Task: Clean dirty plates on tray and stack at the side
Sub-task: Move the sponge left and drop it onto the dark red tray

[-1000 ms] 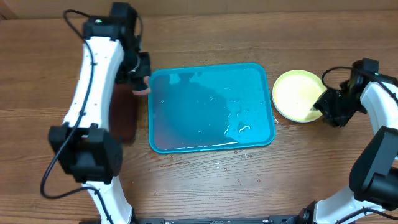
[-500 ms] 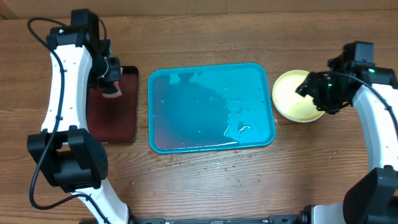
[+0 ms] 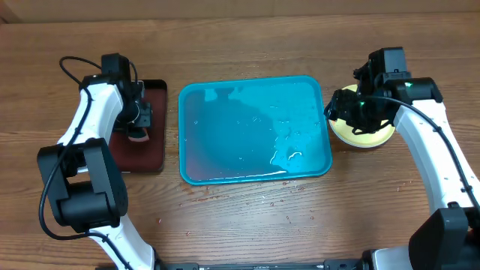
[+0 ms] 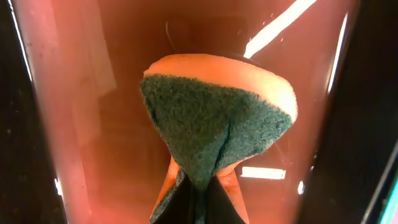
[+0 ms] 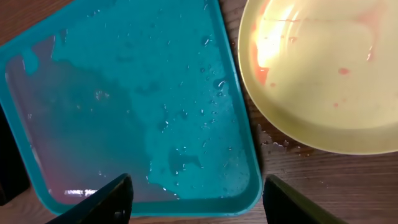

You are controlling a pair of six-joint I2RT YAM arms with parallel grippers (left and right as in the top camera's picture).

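The wooden tabletop carries the blue tray at its middle, wet and beaded with water. The small dark red tray lies toward the tabletop's left edge, just beside the blue one. The yellow-green plate is faintly smeared red and sits on the tabletop just off the blue tray's right rim. The right gripper hangs above that rim, fingers wide apart, holding nothing. The left gripper, over the dark red tray, pinches a sponge tight.

The tray lies open from above; the right arm overhangs the plate.
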